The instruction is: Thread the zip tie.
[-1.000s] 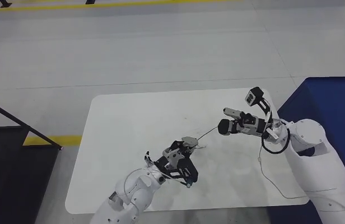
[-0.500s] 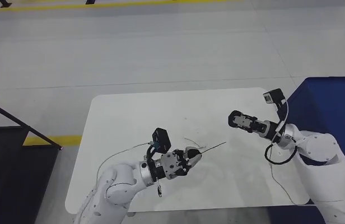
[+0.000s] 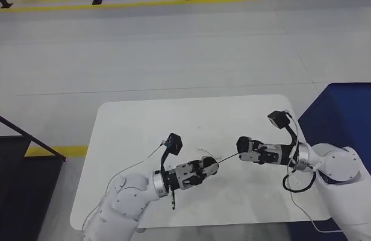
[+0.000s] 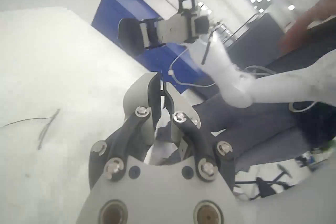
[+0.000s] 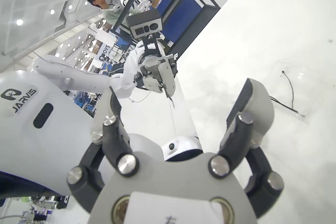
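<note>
the left gripper (image 3: 212, 163) and right gripper (image 3: 240, 146) face each other closely over the table (image 3: 131, 132), just the thin zip tie (image 3: 226, 158) spanning the gap. the right one's fingers (image 5: 258, 99) stand wide apart. a loose strand (image 3: 202, 150) lies flat beside the left gripper; a blue block (image 3: 348, 114) borders the table's right edge.

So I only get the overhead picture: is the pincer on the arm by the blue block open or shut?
Observer: Open. Its wrist camera shows the right pincer with both fingers spread wide, nothing gripped.
Operator: And the other arm's?
Observer: The left pincer is shut on the zip tie, a thin black strap pinched at its tips.
Operator: Are they lined up?
Observer: Seemingly. From the right wrist camera the strap's free end shows in the gap between the spread fingers, touching neither.
</note>
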You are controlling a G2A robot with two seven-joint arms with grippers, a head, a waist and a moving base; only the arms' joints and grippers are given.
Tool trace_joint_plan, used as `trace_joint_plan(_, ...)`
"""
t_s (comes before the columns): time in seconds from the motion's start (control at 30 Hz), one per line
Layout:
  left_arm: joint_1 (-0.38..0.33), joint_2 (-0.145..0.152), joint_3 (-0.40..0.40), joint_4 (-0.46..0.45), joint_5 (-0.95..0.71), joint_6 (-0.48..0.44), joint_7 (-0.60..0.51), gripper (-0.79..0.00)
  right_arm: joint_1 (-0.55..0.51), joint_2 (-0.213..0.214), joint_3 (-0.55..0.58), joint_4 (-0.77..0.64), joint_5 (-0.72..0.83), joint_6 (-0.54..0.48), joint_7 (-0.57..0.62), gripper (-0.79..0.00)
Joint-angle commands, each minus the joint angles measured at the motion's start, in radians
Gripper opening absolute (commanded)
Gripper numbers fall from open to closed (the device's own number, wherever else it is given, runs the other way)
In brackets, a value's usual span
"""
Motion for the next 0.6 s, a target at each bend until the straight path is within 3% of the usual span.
trace_joint_plan(0.0, -0.006, 0.002, -0.001, 0.003, -0.054, 0.016, -0.02, -0.785, -0.006, 0.001, -0.004, -0.008, -0.005, -0.006, -0.001, -0.486)
trace_joint_plan(0.1, -0.018, 0.005, -0.004, 0.012, -0.075, 0.026, -0.037, -0.785, -0.012, 0.001, -0.018, -0.018, 0.008, 0.005, 0.014, -0.563)
trace_joint_plan(0.37, -0.03, 0.008, 0.018, 0.021, -0.043, 0.044, -0.045, -0.785, -0.005, 0.005, -0.034, -0.02, 0.074, 0.04, 0.063, -0.64)
trace_joint_plan(0.57, -0.035, 0.011, 0.036, 0.025, -0.044, 0.045, -0.051, -0.785, -0.002, 0.007, -0.041, -0.023, 0.086, 0.047, 0.073, -0.646)
